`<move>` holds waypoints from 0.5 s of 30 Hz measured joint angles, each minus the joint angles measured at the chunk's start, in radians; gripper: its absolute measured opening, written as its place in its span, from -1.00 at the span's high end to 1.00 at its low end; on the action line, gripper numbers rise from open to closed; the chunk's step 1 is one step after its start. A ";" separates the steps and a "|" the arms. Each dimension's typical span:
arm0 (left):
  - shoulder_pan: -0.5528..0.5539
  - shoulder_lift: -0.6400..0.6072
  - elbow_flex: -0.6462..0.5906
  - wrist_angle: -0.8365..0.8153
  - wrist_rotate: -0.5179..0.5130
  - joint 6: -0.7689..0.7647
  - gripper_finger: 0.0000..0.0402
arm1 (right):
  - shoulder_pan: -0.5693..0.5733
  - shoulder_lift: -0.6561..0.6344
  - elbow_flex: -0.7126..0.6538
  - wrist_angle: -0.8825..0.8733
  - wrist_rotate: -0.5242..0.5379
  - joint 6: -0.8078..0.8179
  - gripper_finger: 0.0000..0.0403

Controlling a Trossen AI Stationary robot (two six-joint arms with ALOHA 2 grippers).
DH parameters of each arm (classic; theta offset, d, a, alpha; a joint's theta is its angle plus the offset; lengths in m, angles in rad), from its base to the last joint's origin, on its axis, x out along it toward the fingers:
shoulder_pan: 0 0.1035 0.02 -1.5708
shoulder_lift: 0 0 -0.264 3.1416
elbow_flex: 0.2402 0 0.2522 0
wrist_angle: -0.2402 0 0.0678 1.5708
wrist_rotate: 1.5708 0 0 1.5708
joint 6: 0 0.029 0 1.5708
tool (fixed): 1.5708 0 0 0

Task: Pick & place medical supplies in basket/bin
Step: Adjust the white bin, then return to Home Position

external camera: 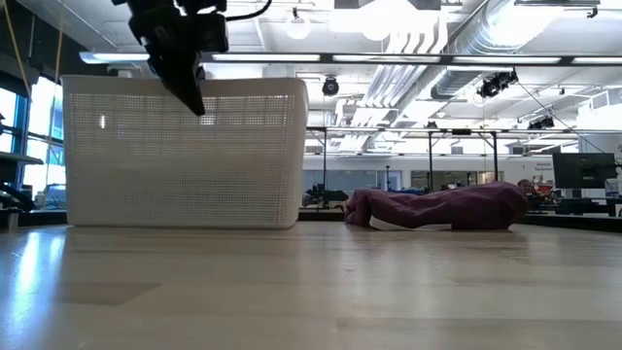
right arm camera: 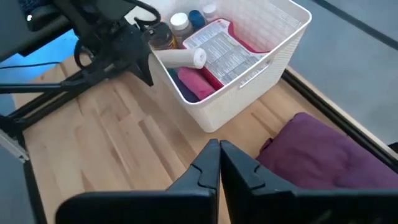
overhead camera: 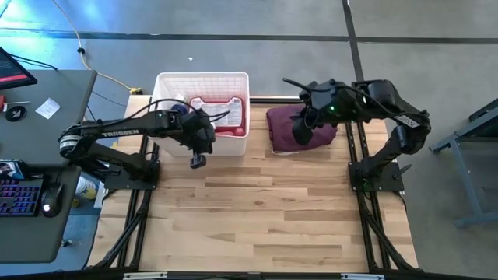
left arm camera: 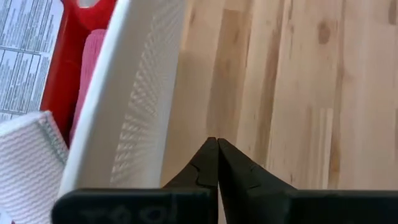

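Pale wooden bench [overhead camera: 257, 210] holds a folded maroon cloth; our left end effector [overhead camera: 198, 162], closed empty beside the white lattice plastic basket [overhead camera: 241, 117], should retreat slowly, like the closed right end effector [right arm camera: 219, 144].

Both arms were dark, near black, built of jointed tubular links on black frame bases. The left arm carried white "TROSSEN" lettering along its forearm. Thin black cables looped over each wrist. A green light glowed on the right arm's wrist. Tool fingers were black, tapered and wedge-shaped.
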 joint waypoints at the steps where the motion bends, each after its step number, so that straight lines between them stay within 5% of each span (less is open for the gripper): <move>1: 0.010 0.000 0.000 0.001 -0.001 -0.001 0.82 | 0.004 0.000 0.000 -0.002 0.007 0.000 0.98; 7: 0.034 0.000 0.000 0.021 0.042 -0.066 0.90 | 0.007 0.000 0.000 -0.076 0.011 -0.029 0.99; 15: 0.004 -0.024 0.079 0.048 0.214 -0.313 0.72 | 0.007 -0.014 0.000 -0.125 -0.012 -0.082 0.99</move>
